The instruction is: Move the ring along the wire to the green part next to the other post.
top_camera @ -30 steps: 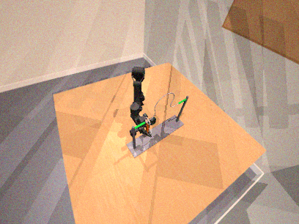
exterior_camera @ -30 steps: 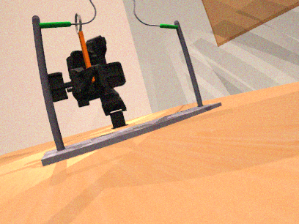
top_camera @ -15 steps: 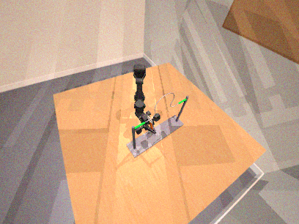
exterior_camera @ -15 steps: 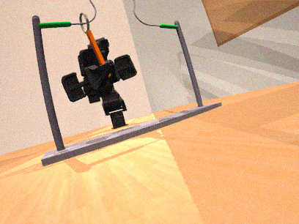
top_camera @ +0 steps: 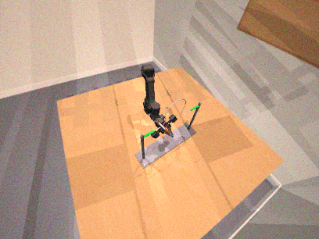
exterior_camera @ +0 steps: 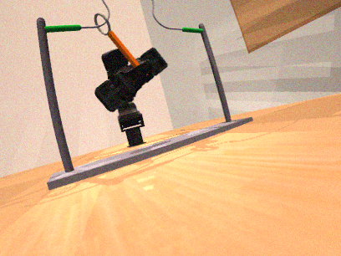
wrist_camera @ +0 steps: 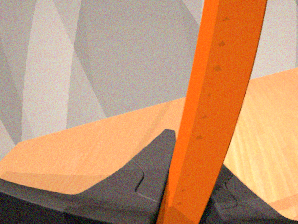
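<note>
The orange handle [top_camera: 167, 131] [exterior_camera: 123, 48] [wrist_camera: 220, 75] is held between the fingers of my gripper [exterior_camera: 137, 66] [wrist_camera: 175, 140], which is shut on it. The handle leans up and left in the exterior view. The ring [exterior_camera: 95, 22] at its top is around the thin grey wire [exterior_camera: 89, 28] [top_camera: 180, 100], just past the inner end of the left green part [exterior_camera: 63, 28] [top_camera: 149, 133], where the wire bends upward. Whether ring and grey wire touch, I cannot tell. The other green part [exterior_camera: 192, 30] [top_camera: 195, 108] is at the right post.
The left post [top_camera: 143, 148] [exterior_camera: 52, 96] and right post [top_camera: 194, 118] [exterior_camera: 215, 75] stand on a grey base plate [top_camera: 145, 163] [exterior_camera: 96, 166]. The wire arches high between them, beyond the top edge of the exterior view. The arm reaches in from behind the plate.
</note>
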`<state>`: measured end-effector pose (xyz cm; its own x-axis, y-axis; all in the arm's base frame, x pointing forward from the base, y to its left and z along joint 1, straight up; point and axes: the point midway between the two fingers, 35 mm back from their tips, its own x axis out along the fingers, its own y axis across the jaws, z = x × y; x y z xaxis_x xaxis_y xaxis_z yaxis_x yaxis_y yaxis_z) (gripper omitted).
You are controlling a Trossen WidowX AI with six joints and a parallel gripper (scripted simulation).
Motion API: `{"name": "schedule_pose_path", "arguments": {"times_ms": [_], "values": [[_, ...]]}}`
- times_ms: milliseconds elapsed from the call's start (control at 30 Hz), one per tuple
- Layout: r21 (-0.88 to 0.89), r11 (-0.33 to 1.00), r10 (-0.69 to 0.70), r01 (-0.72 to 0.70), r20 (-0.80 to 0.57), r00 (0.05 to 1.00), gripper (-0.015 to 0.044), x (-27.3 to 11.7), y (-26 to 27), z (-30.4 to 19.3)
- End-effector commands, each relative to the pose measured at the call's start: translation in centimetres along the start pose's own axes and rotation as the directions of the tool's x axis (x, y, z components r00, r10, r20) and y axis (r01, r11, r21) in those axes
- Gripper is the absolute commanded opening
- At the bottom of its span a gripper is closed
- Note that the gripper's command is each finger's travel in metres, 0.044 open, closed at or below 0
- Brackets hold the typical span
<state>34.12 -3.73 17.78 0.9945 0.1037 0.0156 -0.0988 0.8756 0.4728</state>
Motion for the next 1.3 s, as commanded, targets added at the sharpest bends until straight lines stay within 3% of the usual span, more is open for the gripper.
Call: {"name": "schedule_pose_path", "arguments": {"times_ms": [0, 467, 900, 1267], "values": [[0.075, 0.997, -0.002, 0.003, -0.021, 1.000, -0.0150, -0.3, 1.1, 0.0], [0.317, 0.948, 0.058, 0.002, -0.181, 0.982, -0.0150, -2.4, 5.1, 1.1], [0.594, 0.805, 0.232, 0.009, -0.328, 0.915, -0.0150, -5.2, 9.4, 4.0], [0.784, 0.621, 0.376, 0.015, -0.315, 0.871, -0.0150, -6.4, 12.1, 7.3]]}}
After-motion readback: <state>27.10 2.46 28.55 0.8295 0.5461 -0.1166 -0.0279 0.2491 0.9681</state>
